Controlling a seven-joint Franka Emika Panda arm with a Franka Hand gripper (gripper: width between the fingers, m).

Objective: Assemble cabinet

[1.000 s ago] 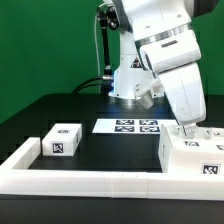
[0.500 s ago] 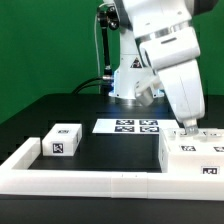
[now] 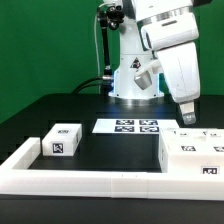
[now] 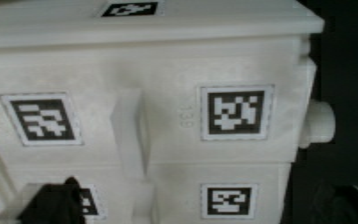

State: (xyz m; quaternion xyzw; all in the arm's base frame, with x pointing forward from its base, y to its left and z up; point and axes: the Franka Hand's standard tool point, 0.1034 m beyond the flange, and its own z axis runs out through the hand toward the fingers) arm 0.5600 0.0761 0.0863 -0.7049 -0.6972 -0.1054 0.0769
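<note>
The cabinet (image 3: 190, 158) sits on the black table (image 3: 100, 152) at the exterior view's right, pressed into the corner of a long low white rail (image 3: 90, 181) that runs along the near edge and turns back at the exterior view's left end. It is matte white plastic, blocky and square-edged, built of smaller boxes set tight together with thin seams between them. Each box face carries a square tag of black-and-white block pattern inside a white border.

In the wrist view the cabinet (image 4: 158, 60) fills nearly the whole picture. Its surface is smooth and slightly chalky, with raised vertical ridges on the box faces. Four tags show in full and a fifth is partly covered by a dark fingertip (image 4: 55, 200). A short rounded white peg (image 4: 318, 122) juts from one side edge against the black ground.

The claw (image 3: 186, 116) hangs just over the far left part of the cabinet's top, its dark tips pointing down. Whether its fingers are apart or together I cannot tell. The arm (image 3: 170, 50) above it is glossy white with rounded shells.

A separate small white box (image 3: 62, 141), a cuboid with a tag on top and one on its near face, stands well apart at the exterior view's left, just behind the rail. The marker board (image 3: 128, 126), thin and flat, lies between them farther back, printed with a cluster of tags.
</note>
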